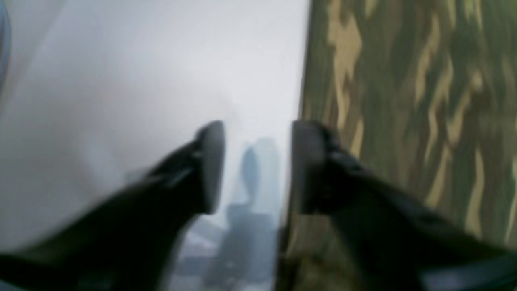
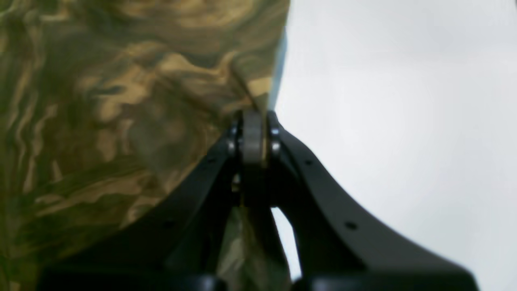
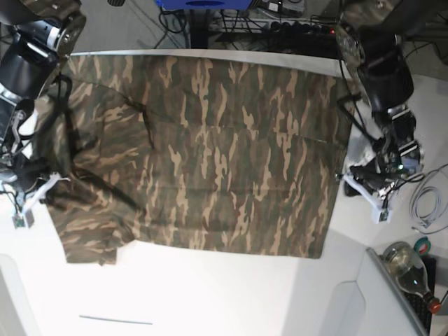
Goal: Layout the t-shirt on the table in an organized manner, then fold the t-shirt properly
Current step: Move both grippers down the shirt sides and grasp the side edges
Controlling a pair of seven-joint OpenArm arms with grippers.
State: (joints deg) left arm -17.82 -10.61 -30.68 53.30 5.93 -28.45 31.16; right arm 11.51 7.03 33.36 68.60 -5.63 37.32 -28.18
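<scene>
Spreading stage: the shirt [image 3: 210, 154] lies nearly flat across the table [image 3: 210, 294]. Right gripper [image 2: 253, 137] is clamped on the sleeve-side edge — likely to tug it smooth — while the left gripper [image 1: 256, 165] stands apart, empty, beside the hem.

Overhead base view down on t-shirt [image 3: 210, 161]; both wrist views close at its edges
</scene>
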